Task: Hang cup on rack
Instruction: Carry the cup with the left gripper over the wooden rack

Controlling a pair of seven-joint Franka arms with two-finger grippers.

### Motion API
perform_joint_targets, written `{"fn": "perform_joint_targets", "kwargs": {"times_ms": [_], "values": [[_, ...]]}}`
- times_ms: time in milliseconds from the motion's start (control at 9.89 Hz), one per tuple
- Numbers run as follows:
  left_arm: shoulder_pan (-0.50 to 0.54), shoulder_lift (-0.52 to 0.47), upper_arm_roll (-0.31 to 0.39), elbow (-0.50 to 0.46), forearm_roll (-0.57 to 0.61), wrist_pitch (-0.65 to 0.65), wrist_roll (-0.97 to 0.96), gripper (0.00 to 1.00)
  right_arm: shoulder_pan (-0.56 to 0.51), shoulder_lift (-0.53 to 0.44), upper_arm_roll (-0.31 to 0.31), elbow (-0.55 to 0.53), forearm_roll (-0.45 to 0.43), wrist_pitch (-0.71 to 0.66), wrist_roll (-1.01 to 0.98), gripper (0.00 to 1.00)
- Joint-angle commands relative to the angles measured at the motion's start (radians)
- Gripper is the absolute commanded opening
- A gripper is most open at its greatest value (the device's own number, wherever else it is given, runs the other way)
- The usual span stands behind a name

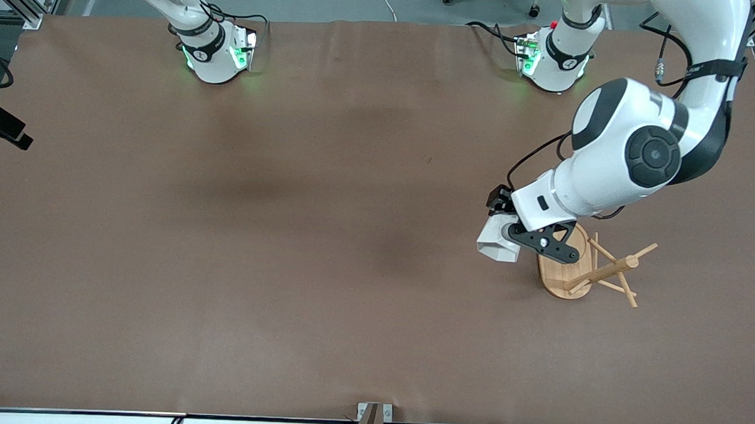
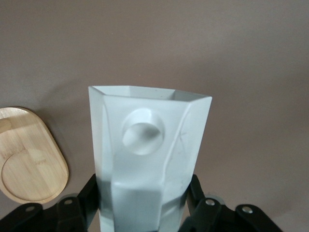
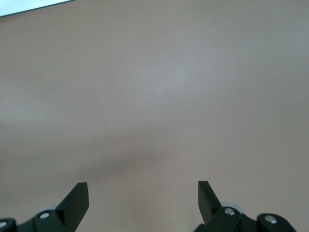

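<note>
My left gripper is shut on the white faceted cup and holds it up in the air, just beside the rack's oval base, on the side toward the right arm's end. The bamboo rack stands with its post and thin pegs free. In the left wrist view the cup fills the middle between the black fingers, its blocky handle with the round hole facing the camera, and the rack's base shows at the edge. My right gripper is open and empty over bare table.
The brown table stretches wide toward the right arm's end. The left arm's bulky elbow hangs over the table just above the rack. My right gripper's black fingers jut in at the right arm's end.
</note>
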Motion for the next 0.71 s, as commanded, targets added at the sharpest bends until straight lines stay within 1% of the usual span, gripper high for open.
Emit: {"fn": "perform_joint_targets", "kwargs": {"times_ms": [0, 101, 303, 404, 506, 607], "values": [[0.036, -0.103, -0.002, -0.178, 0.013, 0.059, 0.036, 0.01, 0.005, -0.016, -0.009, -0.019, 0.044, -0.011, 0.007, 1.0], [0.042, -0.13, 0.004, -0.217, 0.011, 0.06, 0.038, 0.01, 0.005, -0.016, -0.009, -0.019, 0.042, -0.02, 0.007, 1.0], [0.039, -0.179, 0.043, -0.273, 0.008, 0.06, 0.047, 0.01, 0.005, -0.014, -0.009, -0.018, 0.041, -0.018, 0.001, 1.0], [0.041, -0.193, 0.069, -0.291, 0.008, 0.06, 0.084, 0.01, 0.008, -0.016, -0.008, -0.018, 0.041, -0.02, 0.0, 1.0], [0.039, -0.193, 0.101, -0.297, 0.008, 0.063, 0.143, 0.01, 0.007, -0.014, -0.008, -0.018, 0.041, -0.02, 0.0, 1.0], [0.041, -0.184, 0.118, -0.298, 0.008, 0.08, 0.191, 0.01, 0.007, -0.016, -0.008, -0.019, 0.041, -0.022, -0.002, 1.0]]}}
